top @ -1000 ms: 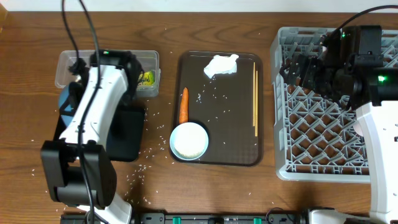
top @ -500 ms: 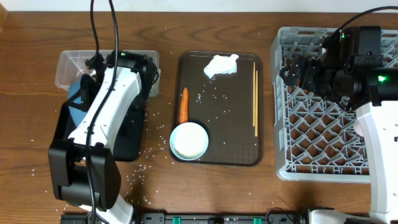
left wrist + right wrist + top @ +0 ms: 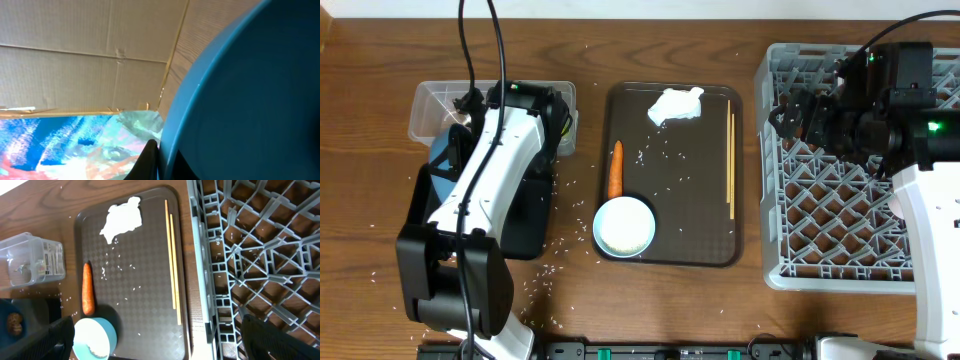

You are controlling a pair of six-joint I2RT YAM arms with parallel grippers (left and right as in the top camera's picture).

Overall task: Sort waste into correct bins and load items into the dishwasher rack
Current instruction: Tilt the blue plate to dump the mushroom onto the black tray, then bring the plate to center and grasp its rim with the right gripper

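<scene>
My left gripper [image 3: 159,161] is shut on the rim of the dark-blue dish [image 3: 250,100]. In the overhead view it holds the dish [image 3: 437,168] tilted over the clear tub [image 3: 428,98] and the black tray [image 3: 525,225]. A brown food lump [image 3: 15,324] lies on the dish. My right gripper [image 3: 157,330] is open and empty above the left edge of the grey rack [image 3: 840,200]. On the brown serving tray [image 3: 705,240] lie a white tissue [image 3: 675,105], a carrot [image 3: 615,168], chopsticks [image 3: 729,160] and a blue-sided cup [image 3: 624,227] holding rice.
Loose white rice [image 3: 575,210] is scattered on the wooden table around the black tray and on the serving tray. My left arm [image 3: 490,190] covers most of the tub and the black tray. The rack holds nothing that I can see.
My left arm has shifted slightly to the right over the tub with the dish and now hides the green-yellow wrapper. The right arm has not moved.
</scene>
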